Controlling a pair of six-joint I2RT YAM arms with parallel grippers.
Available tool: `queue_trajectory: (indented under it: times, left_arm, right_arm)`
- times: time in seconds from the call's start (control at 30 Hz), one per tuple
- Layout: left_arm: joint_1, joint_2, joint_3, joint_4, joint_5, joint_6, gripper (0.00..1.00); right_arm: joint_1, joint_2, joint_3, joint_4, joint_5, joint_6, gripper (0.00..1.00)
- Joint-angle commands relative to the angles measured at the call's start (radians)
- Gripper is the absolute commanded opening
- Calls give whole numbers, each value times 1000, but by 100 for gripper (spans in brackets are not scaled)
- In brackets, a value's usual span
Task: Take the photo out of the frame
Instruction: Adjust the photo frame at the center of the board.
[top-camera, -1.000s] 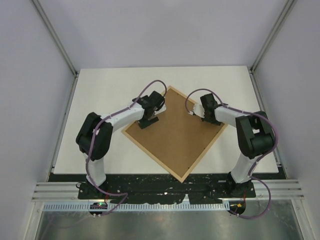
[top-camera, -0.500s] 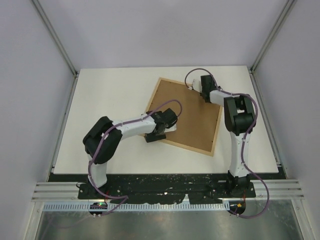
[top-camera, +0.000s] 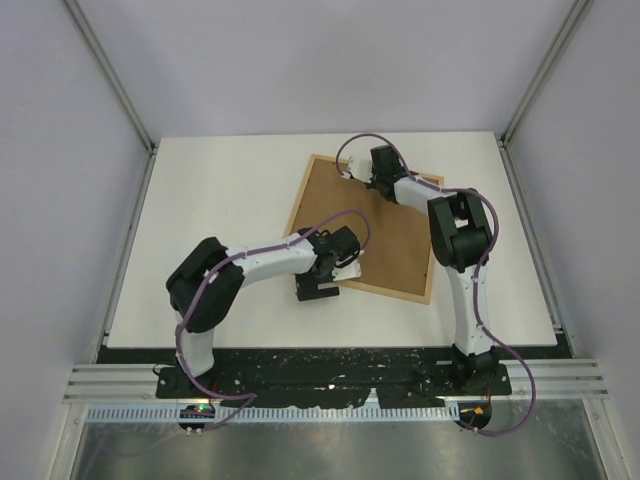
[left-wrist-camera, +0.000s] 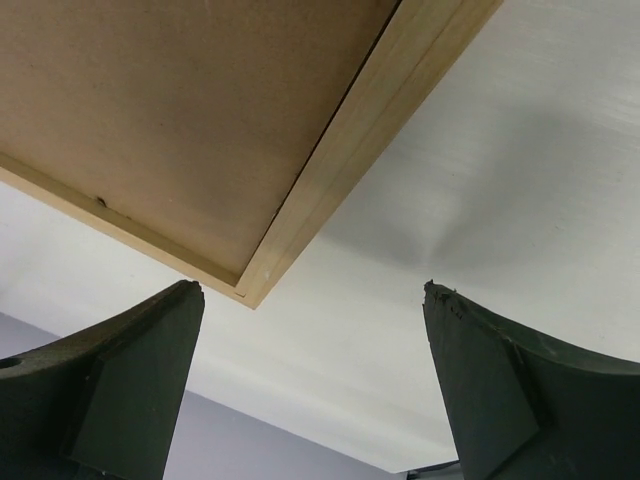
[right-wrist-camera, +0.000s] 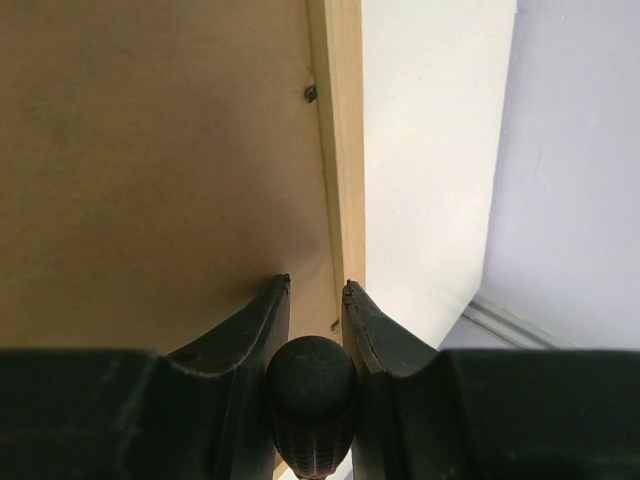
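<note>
The frame (top-camera: 395, 245) is lying face down on the white worktop (top-camera: 220, 200), right of centre and towards the far side, turned a little askew to the worktop's edges, so that only its brown fibreboard back and thin light-wood rim are showing. The left arm (top-camera: 265, 255) is reaching across from the near left, and its left fingers (left-wrist-camera: 130, 390) are hanging released and spread wide at the frame's near-left corner. In the left wrist view that corner is pointing into the gap between them, nearer one finger than the other, and touching neither. The right arm (top-camera: 455, 235) is stretching up along the frame's right side, bending over to the far edge. There the right fingers (right-wrist-camera: 250, 340) are standing close together with only a narrow gap between them, one tip over the brown board and the other over the wood rim, straddling the seam where the two meet. They are most likely pinching something. A dark rounded knob (right-wrist-camera: 312, 385) is sitting between their roots. Further along the seam, a small dark tab (right-wrist-camera: 310, 93) is sticking out from the rim's inner edge over the board.
</note>
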Motion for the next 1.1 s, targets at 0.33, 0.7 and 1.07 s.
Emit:
queue_trajectory:
  times: [0.33,0.7,1.07]
  left_arm:
    - [298,-123,248,-17,26,-73,99]
    - [445,170,492,-113,324,-201,98]
    - [505,301,590,-261,702,-325,95]
  right_arm:
    - [-63,-480,-49,-572,-236,413,8]
    - [-207,-683,-365,-497,-199,477,8]
    - [-266,-716,-477,-490,-127,493,8]
